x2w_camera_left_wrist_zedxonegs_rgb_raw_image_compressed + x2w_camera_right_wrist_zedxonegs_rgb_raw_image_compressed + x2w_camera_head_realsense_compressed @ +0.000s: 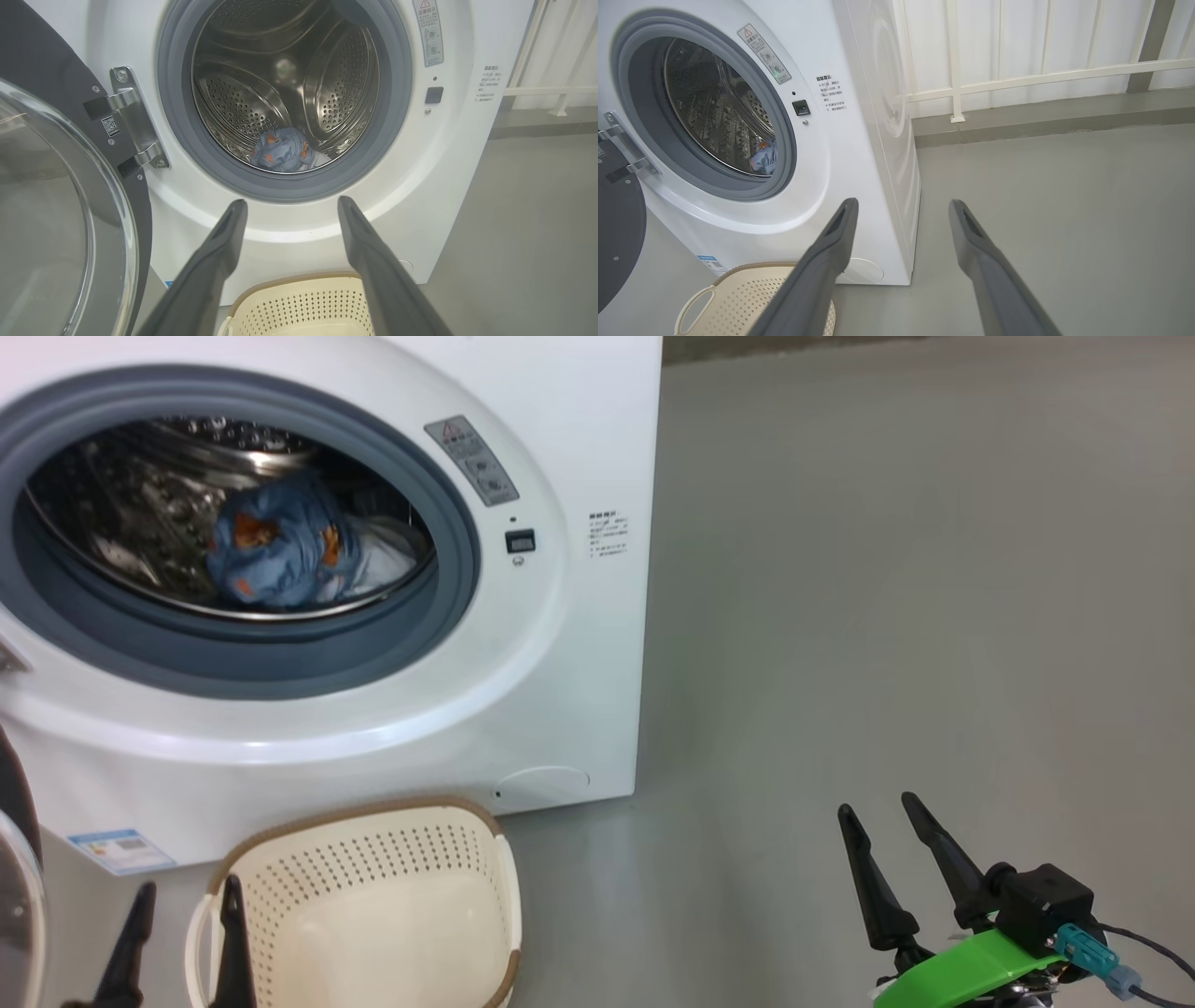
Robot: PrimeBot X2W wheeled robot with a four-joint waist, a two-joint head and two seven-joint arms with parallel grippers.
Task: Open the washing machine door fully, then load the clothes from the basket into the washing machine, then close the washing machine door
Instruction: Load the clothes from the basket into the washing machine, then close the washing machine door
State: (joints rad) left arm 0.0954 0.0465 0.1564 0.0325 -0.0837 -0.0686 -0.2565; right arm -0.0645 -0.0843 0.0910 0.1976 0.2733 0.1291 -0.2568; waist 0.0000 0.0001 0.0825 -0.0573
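The white washing machine (pixel 579 420) stands with its door (pixel 56 224) swung wide to the left, black rim and clear glass bowl facing me. Light blue clothes (pixel 280 546) with orange prints and a cream-white part lie in the steel drum (pixel 261 93); the left wrist view shows the clothes (pixel 282 150) low in the drum. The cream basket (pixel 373 896) sits on the floor before the machine with nothing in it. My left gripper (pixel 182 919) is open beside the basket's left handle, holding nothing. My right gripper (pixel 882 840) is open over bare floor to the right.
Grey floor (pixel 887 569) stretches right of the machine. A white railing (pixel 1041 74) and a low kerb run behind it. The door's metal hinge (pixel 133 116) sits at the opening's left. A round lower hatch (pixel 546 779) is at the machine's bottom right.
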